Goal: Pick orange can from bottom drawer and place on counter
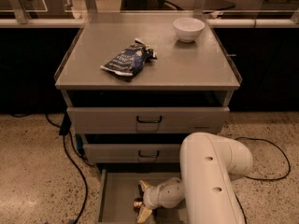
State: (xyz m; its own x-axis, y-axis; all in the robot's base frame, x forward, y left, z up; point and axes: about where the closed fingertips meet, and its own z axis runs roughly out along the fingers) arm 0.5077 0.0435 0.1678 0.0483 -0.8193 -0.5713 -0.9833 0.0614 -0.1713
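The orange can [137, 203] lies in the bottom drawer [117, 195], toward the middle of the tray's floor and near the front of what the camera shows; only a small dark-and-orange patch of it is visible, so whether it stands upright or lies on its side cannot be told. The gripper [141, 202] is down inside the drawer with it, its jaws spread apart; one pale finger [144, 186] sits on the far side of the can and the other on the near side, so the can lies between them rather than ahead or to one side. No contact can be made out, and the jaws look open, not clamped. The closing line seems to run front to back across the can, so the coming move likely needs a squeeze more than any further reach. The white arm [210, 181] comes in from the right and hides the drawer's right part. Above, the two upper drawers [148, 120] overhang the tray's back, so a lift would probably have to come forward first; the counter [187, 64] carries a blue snack bag [127, 59] and a white bowl [188, 28].
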